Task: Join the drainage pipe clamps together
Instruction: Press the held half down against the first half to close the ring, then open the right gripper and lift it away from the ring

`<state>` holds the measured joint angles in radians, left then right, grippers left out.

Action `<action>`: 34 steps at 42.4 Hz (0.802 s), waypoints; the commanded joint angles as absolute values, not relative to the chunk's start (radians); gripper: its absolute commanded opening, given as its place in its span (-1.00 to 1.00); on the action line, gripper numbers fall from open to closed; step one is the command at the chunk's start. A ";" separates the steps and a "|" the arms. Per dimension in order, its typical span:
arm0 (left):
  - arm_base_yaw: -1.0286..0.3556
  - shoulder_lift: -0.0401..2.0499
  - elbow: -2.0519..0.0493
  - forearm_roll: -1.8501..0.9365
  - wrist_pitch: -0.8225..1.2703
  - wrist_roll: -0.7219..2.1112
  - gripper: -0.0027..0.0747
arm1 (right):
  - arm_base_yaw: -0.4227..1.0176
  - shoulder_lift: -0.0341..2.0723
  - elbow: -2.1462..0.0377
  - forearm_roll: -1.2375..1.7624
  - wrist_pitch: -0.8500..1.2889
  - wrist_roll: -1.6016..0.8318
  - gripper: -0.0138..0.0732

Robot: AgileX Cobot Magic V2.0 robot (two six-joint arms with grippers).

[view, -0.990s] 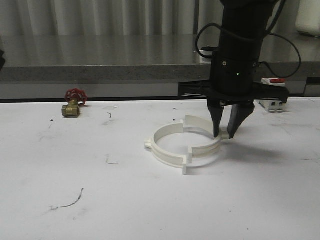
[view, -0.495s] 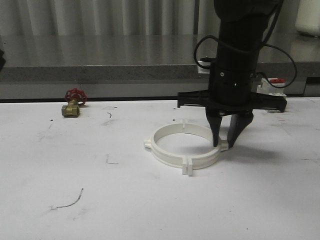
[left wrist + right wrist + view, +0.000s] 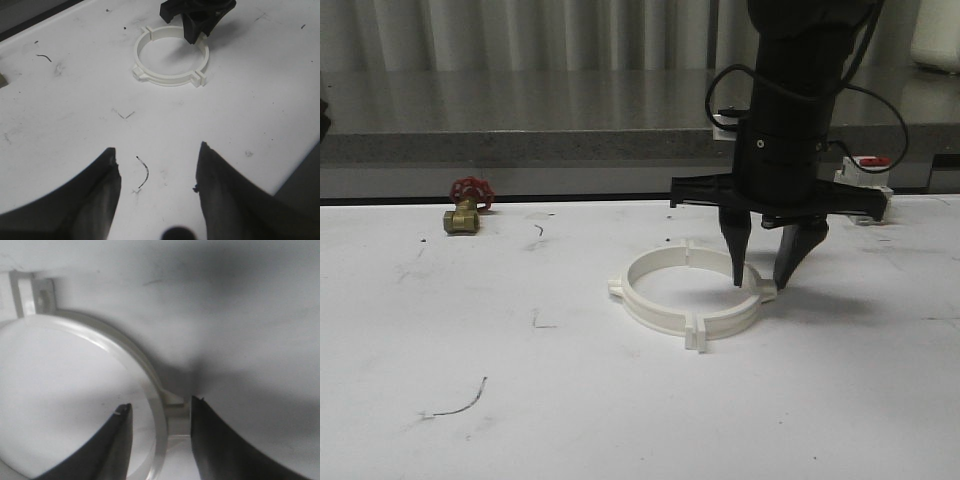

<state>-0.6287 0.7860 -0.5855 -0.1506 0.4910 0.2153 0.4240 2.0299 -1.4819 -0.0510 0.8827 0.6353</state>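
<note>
White and scuffed with dark marks, our desk (image 3: 520, 400) carries the drainage pipe clamps (image 3: 686, 291) a little right of its middle, toward the far edge. The two half-rings lie flat and closed into one ring, opening facing straight up. We judge the seam to run from the paired lugs nearest us to the pair at the back, so no long axis is left — only that joint line, with a single lug sticking out on each side.

Our right hand (image 3: 766, 272) hangs straight down over the ring's right side, fingers parted and gripping nothing: one tip stands inside the band, the other outside, by the right-hand lug. In the right wrist view the white wall and lug sit in the gap, touched by neither finger. We read that straddle as the stance of a grip on the wall let go, or one about to be taken.

Our left hand (image 3: 155, 192) waits half open and empty above the near part of the desk, well apart from the ring. A brass valve (image 3: 466, 209) and a white breaker (image 3: 863, 188) sit along the far edge.
</note>
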 commanded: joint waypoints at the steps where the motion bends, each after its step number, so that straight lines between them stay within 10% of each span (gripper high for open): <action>1: -0.625 0.780 -0.612 -0.158 0.422 0.216 -0.04 | 0.425 1.953 -1.512 -0.055 0.865 0.632 0.05; 34: -0.625 0.780 -0.612 -0.158 0.422 0.216 -0.04 | 0.425 1.279 -1.340 -0.091 1.014 0.157 0.05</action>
